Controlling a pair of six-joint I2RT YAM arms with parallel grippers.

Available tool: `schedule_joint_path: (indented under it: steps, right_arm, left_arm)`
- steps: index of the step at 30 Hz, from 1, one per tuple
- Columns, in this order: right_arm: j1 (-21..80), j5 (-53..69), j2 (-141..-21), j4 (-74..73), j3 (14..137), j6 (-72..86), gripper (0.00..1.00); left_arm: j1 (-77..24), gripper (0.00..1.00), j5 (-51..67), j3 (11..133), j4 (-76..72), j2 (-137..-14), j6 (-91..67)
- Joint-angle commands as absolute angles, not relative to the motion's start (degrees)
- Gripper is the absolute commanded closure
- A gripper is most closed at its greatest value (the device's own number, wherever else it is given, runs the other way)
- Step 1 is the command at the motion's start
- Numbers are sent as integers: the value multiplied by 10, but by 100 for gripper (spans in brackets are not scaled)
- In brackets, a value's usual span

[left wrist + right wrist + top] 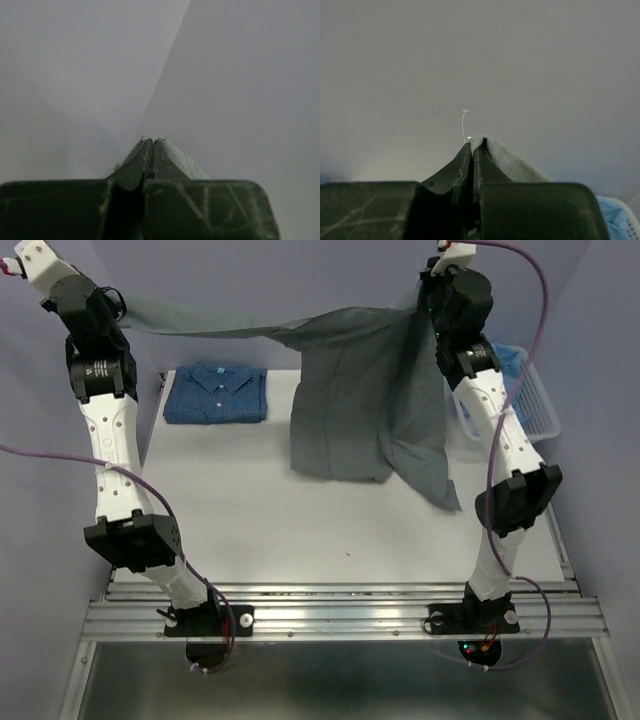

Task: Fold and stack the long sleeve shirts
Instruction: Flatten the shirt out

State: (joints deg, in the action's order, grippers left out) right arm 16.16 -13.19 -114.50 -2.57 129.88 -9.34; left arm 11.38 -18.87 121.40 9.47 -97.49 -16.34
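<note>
dark grey shirt (350,400) strung along far edge of worktop (300,530), body hanging nearer right hand (472,144); left hand (149,142) has sleeve end over far-left corner. Both pinched tight on cloth.

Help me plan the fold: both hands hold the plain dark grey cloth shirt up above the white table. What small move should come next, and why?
The left hand pinches a stretched sleeve, the right hand the opposite side, and the plain dark grey cloth shirt hangs unfolded over the white table. So probably lower both hands together to lay it flat.
</note>
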Motion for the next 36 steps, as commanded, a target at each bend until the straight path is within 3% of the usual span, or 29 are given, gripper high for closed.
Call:
schedule_joint_path:
  steps: [1,12,21,27,36]
  right_arm:
    - [157,-95,-942,94,1216,-78,99]
    - [157,-8,-656,85,1064,-93,99]
    - [157,19,-513,91,1035,-124,99]
    - [157,-14,-544,93,1048,-152,99]
    - [157,-68,-825,96,1080,-144,99]
  left_arm:
    - [115,100,-173,1161,-12,-820,-174]
    - [115,100,-245,939,-55,-507,-168]
    - [115,100,-306,990,-1,-412,-155]
    - [115,100,-291,1016,13,-445,-162]
    - [116,100,-332,961,64,-645,-212]
